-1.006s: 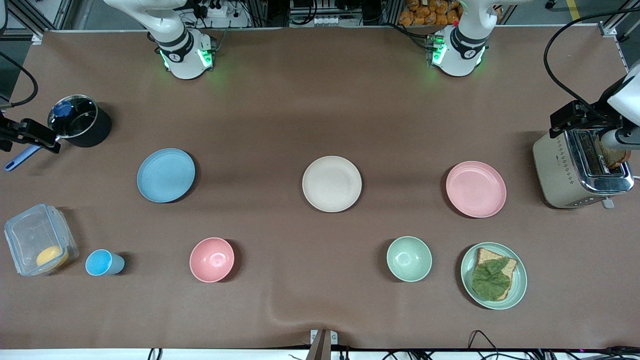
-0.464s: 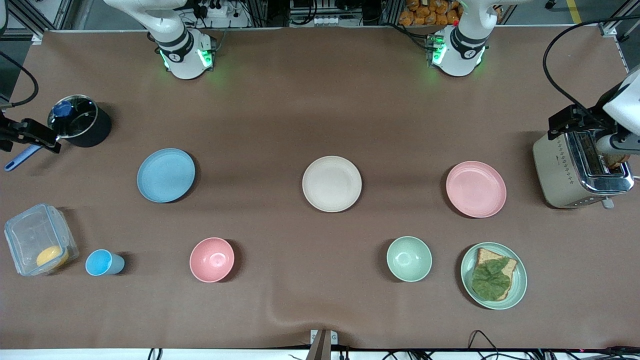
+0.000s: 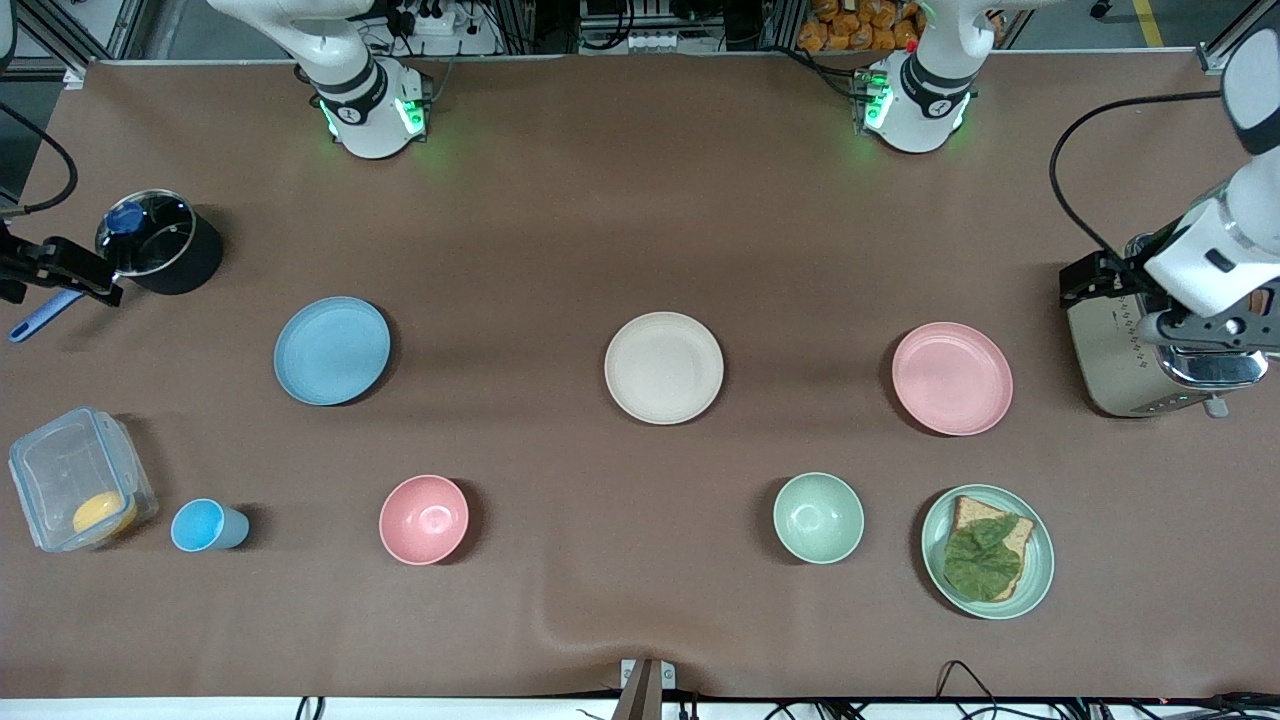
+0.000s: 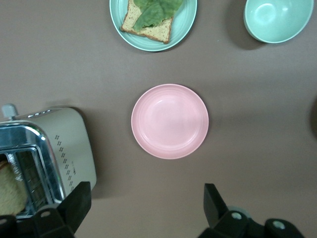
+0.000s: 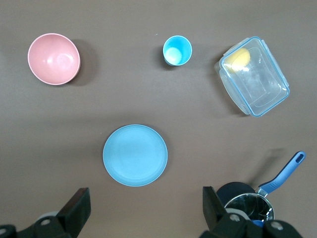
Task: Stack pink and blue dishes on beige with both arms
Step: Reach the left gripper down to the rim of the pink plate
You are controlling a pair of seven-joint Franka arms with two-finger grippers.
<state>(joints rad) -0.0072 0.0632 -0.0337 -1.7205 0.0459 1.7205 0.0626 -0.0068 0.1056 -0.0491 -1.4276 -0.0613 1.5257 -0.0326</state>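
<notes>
The pale pink plate [image 3: 952, 378] [image 4: 170, 121] lies flat toward the left arm's end of the table. At the right arm's end lies the light blue plate [image 3: 332, 350] [image 5: 135, 154]. Between them rests the beige plate [image 3: 663, 367], with nothing on it. My left gripper [image 3: 1213, 331] [image 4: 146, 210] hangs open and empty high over the toaster [image 3: 1150, 350], beside the pink plate. My right gripper [image 3: 60, 268] [image 5: 143, 210] is open and empty too, up in the air over the table's end by the pot [image 3: 160, 242].
Nearer the front camera stand a pink bowl [image 3: 424, 519], a small blue cup [image 3: 207, 526], a clear lidded container [image 3: 78, 478], a green bowl [image 3: 818, 517] and a green plate with bread and a leaf [image 3: 988, 551]. Toast sits in the toaster [image 4: 44, 158].
The left arm has come down a little over the toaster. The right arm and all the plates have stayed put.
</notes>
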